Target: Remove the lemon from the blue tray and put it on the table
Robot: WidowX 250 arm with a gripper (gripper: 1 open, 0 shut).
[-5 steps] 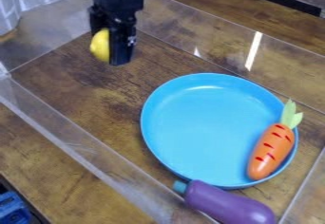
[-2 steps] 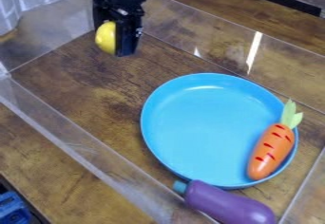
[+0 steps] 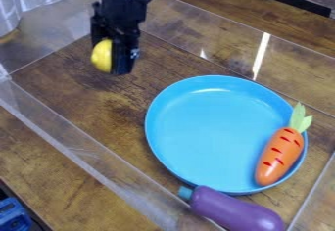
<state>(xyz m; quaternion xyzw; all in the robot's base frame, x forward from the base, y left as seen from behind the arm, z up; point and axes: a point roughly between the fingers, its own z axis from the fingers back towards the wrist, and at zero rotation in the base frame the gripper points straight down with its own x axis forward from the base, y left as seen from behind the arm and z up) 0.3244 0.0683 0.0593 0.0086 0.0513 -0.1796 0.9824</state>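
A purple eggplant (image 3: 236,208) lies at the bottom edge, touching the blue tray (image 3: 210,127), whose right rim bears an orange carrot (image 3: 281,153). Farther back, upper left, the black gripper (image 3: 113,57) grasps the lemon (image 3: 101,53) above the table (image 3: 78,108).
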